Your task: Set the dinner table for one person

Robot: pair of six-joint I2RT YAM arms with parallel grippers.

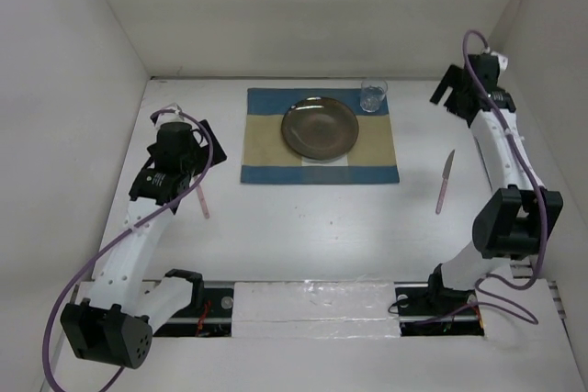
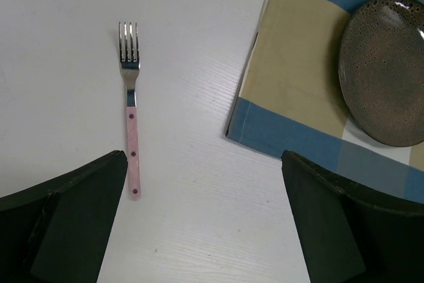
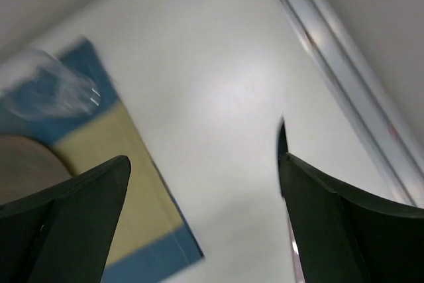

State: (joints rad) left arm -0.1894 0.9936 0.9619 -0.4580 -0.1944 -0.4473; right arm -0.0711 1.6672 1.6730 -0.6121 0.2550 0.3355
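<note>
The white tabletop (image 1: 303, 227) lay beneath the left pincer (image 2: 204, 164), which hung released near a pink-handled fork (image 2: 132, 130), and beneath the right pincer (image 3: 204, 160), likewise released and empty.

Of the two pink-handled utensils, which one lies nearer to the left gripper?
The fork, left of the placemat, below the left gripper; the knife lies right of the placemat.

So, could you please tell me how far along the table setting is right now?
Done: the placemat carries the plate and, at its far right corner, the glass. In hand: nothing; both the left tool, near the fork, and the right tool are open and empty. Left: fork and knife lie on the bare dinner table, apart from the placemat, probably to go beside the plate.
</note>
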